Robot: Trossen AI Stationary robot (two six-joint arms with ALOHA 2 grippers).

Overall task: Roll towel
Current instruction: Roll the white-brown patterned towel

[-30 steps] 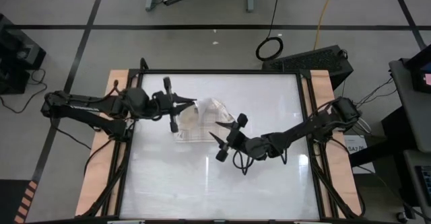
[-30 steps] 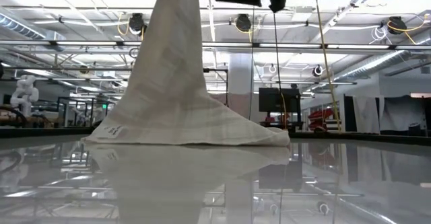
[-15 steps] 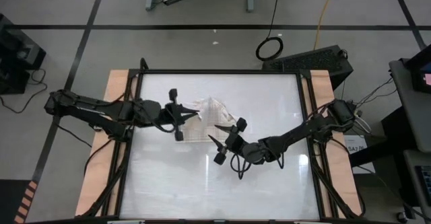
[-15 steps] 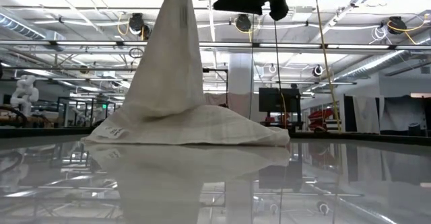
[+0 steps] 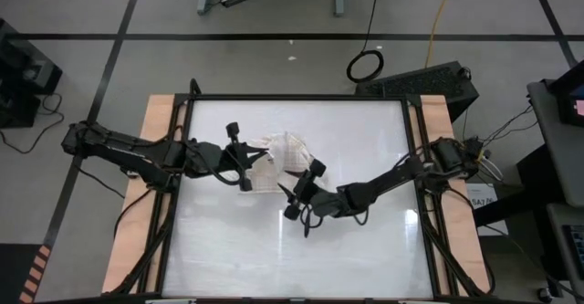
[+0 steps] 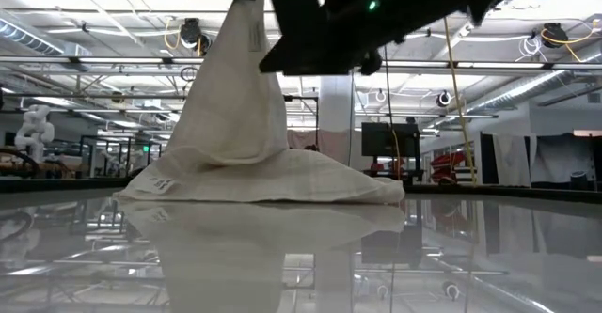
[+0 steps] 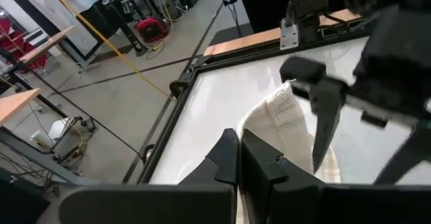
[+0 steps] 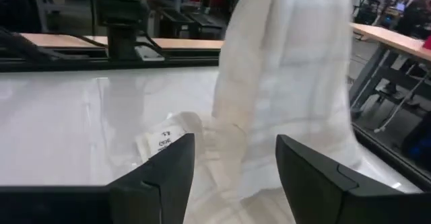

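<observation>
Towel [image 5: 278,158] sits a little behind the middle of the glossy white counter [image 5: 365,240], part of it pulled up into a peak while the rest lies spread flat. In the low view the towel [image 6: 246,144] rises like a tent from a broad base on the counter [image 6: 301,257] to a narrow top at the upper edge, where dark arm parts cross it; a small printed tag [image 6: 162,181] shows on its near flat corner. The left claw [image 5: 246,158] reaches in from the left side of the counter and meets the towel's left edge; in its own wrist view its two dark fingers [image 7: 236,160] stand pressed together, clamped on the lifted cloth, with the towel [image 7: 283,126] hanging just beyond them. The right claw [image 5: 297,187] comes in from the right, its arm stretched across the counter, and hovers just in front of the towel's near edge. Its wrist view shows the two fingers [image 8: 165,173] spread wide apart with nothing between them, the raised fold of the towel [image 8: 283,83] standing ahead over the flat part and the tag [image 8: 161,142] lying on the counter [image 8: 60,130] just beyond the fingertips.
</observation>
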